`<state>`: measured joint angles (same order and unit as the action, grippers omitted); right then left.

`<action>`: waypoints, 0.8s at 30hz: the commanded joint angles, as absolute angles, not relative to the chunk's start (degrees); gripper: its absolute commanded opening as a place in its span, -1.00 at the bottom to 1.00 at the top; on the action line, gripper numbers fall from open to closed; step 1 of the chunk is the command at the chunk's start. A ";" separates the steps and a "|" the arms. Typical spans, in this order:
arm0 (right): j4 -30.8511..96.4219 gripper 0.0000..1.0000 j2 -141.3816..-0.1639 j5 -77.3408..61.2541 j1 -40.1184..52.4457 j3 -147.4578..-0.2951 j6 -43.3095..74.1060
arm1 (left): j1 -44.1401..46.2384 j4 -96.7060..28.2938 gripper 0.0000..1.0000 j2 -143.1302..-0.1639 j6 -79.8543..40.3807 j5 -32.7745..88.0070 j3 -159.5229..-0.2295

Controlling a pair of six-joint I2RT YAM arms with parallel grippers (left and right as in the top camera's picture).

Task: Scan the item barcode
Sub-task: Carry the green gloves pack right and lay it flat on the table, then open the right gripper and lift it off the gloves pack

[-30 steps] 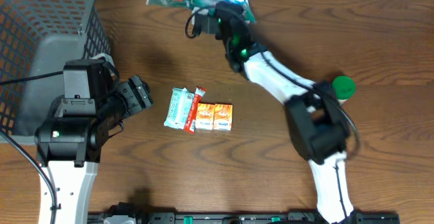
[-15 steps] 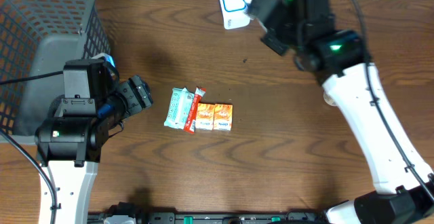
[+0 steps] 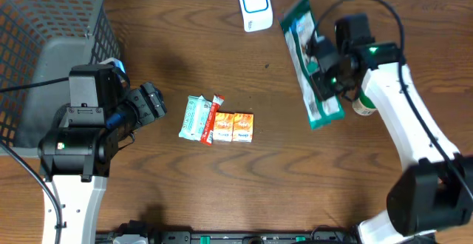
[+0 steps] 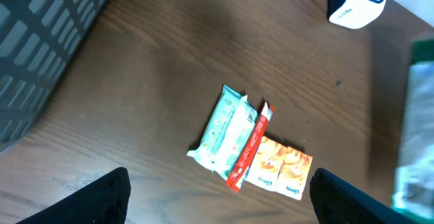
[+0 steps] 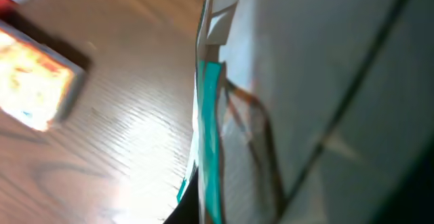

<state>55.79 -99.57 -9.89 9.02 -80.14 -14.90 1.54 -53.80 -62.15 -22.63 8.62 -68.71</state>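
Since half a second earlier, the green packet [image 3: 309, 66] has been swung down into the upper right, clenched in the right tool [image 3: 326, 72], near the white scanner [image 3: 255, 6]. The left tool [image 3: 153, 103] is held released at left. Scanning is judged done.

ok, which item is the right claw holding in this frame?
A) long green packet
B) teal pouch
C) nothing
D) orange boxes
A: in the overhead view the right claw is shut on the long green packet, while the teal pouch and the orange boxes lie loose on the table.
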 commanded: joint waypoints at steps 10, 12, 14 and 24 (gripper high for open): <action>42.78 -0.94 -101.60 -2.90 1.39 -62.50 -9.28 | 1.26 -53.95 0.71 -62.22 -22.52 8.08 -69.34; 40.95 -0.94 -101.60 -0.12 0.27 -60.60 -8.56 | 1.26 -53.95 0.71 -62.22 -22.52 8.08 -69.34; 39.22 -0.94 -101.60 1.63 -0.91 -58.81 -8.60 | 1.26 -53.95 0.70 -62.22 -22.52 8.08 -69.34; 35.51 -0.98 -101.60 10.74 -6.04 -55.57 -8.78 | 1.26 -53.95 0.71 -62.22 -22.52 8.08 -69.34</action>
<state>35.66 -101.21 4.01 -4.14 -57.12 -9.45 1.54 -53.80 -62.15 -22.63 8.62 -68.71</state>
